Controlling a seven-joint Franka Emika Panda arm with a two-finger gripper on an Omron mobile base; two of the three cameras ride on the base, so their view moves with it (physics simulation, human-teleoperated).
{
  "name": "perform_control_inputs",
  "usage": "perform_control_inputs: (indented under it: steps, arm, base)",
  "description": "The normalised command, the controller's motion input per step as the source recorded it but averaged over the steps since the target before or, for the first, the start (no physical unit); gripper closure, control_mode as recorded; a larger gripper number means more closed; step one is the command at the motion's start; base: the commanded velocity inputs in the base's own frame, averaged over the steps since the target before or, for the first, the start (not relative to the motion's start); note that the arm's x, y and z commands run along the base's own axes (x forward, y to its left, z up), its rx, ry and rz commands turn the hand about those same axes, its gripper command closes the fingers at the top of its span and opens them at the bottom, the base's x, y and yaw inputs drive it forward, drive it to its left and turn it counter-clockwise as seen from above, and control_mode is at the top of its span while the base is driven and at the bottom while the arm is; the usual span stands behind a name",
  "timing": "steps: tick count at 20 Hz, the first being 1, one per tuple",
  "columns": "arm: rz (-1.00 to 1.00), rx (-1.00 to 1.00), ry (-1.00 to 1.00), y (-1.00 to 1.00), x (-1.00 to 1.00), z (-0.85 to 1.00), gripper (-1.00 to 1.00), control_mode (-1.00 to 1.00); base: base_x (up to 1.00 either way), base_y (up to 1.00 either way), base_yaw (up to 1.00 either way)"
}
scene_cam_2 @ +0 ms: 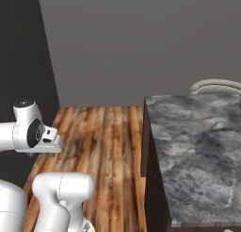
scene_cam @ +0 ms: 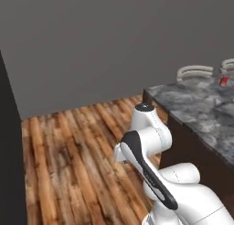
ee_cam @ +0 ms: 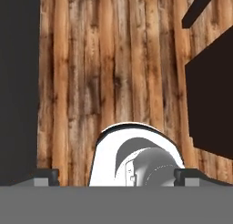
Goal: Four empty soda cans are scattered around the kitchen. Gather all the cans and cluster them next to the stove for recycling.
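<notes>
Folded low, my arm [scene_cam: 151, 164] hangs over plank flooring [scene_cam: 68, 160], gripper [ee_cam: 116, 176] jaws spread wide and empty. Right of me a marble-topped island [scene_cam_2: 197, 155] sits clear of the grey wall [scene_cam_2: 141, 42]; one soda can [scene_cam: 223, 80] stands at its far end.

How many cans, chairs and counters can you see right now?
Cans: 1, a red one at the far end of the counter
Chairs: 2, pale backs and behind the counter
Counters: 1, dark marble top
Total: 4
</notes>
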Motion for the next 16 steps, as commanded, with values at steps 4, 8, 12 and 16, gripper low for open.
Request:
perform_control_inputs:
  steps: [4,8,12,16]
  arm:
    - [0.00,0.00,0.00,0.00,0.00,0.00,-1.00,1.00]
    - [0.00,0.00,0.00,0.00,0.00,0.00,-1.00,1.00]
    - [0.00,0.00,0.00,0.00,0.00,0.00,-1.00,1.00]
    - [0.00,0.00,0.00,0.00,0.00,0.00,-1.00,1.00]
  base:
    - [1.00,0.82,-0.50]
    - [1.00,0.85,-0.49]
    - [1.00,0.89,-0.48]
    - [1.00,0.88,-0.49]
